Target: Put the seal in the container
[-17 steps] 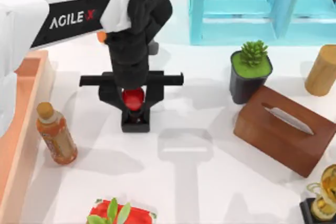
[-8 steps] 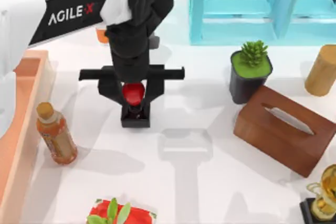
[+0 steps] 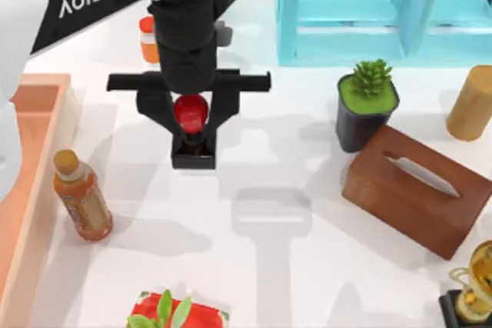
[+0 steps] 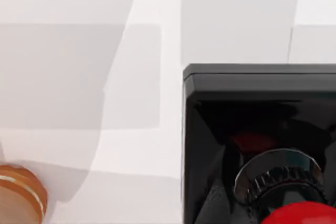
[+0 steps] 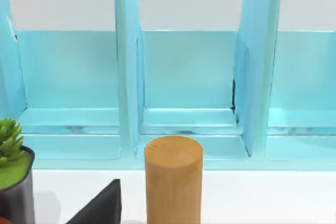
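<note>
The left tool (image 3: 190,124) is clenched on the seal (image 3: 191,134): its two black fingers (image 3: 160,117) press on either side of the red knob, and the black square base hangs just below them, over the white tabletop (image 3: 292,266). In the left wrist view the seal (image 4: 262,145) sits close under the camera, its ribbed collar and red knob at the edge, with pale tabletop (image 4: 79,77) beyond it.

Just behind the tool stands a small orange bottle with a red cap (image 3: 148,38). To the tool's left, well apart, a tea bottle (image 3: 81,196) stands just beside the container (image 3: 34,159), whose tan wall runs along the left edge of the tabletop. To the tool's right are a potted succulent (image 3: 367,105), a brown tissue box (image 3: 419,190) and a wooden cylinder (image 3: 470,104). A turquoise shelf unit (image 3: 369,9) stands at the far side.
</note>
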